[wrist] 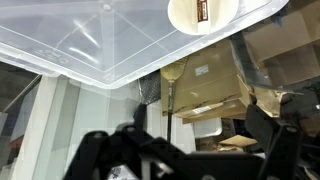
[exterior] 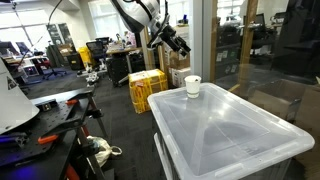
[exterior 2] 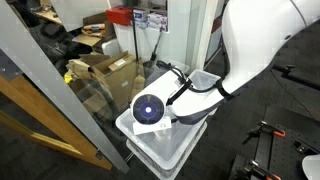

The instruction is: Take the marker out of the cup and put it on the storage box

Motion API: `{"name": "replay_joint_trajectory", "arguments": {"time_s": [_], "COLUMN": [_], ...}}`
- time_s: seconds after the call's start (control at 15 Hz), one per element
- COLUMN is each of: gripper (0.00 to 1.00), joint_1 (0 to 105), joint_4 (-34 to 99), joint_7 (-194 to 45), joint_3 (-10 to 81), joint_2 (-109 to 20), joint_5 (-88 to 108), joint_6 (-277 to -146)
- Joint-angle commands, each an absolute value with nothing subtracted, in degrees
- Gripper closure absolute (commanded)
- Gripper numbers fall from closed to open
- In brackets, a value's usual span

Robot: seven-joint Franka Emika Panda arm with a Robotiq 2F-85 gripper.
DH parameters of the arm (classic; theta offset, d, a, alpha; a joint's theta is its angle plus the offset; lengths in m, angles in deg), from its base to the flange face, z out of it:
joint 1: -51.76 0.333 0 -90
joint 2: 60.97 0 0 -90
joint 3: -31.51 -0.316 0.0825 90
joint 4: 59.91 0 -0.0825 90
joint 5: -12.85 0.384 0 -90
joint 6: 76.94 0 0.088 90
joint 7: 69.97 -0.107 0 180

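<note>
End effector [exterior: 180, 46] hangs spread and empty, up and apart from the cup [exterior: 193, 86]. The marker [wrist: 203, 10] stands inside that cup, a dark stick showing in its mouth in the wrist view. The cup sits on the box [exterior: 230, 130], near one end. I judge I should centre over the mouth, descend straight, pinch only the marker, and lift slowly so the light cup does not tip.

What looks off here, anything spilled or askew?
Nothing stands out. The cup sits upright on the box, near a corner, with the marker inside it. The hand is open, above and clear of it.
</note>
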State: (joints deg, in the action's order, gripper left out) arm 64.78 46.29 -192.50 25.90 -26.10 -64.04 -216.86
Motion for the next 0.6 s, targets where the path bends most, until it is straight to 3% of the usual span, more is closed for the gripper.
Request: {"name": "replay_joint_trajectory", "arguments": {"time_s": [0.0, 0.53], "gripper": [0.00, 0.00], "joint_1": [64.3, 64.1], "joint_4": [45.4, 43.5], "joint_7": [-189.3, -189.4], "joint_3": [26.0, 25.9], "joint_2": [-24.7, -20.3], "joint_5": [-66.4, -68.2], "joint_6": [-220.4, -222.7]}}
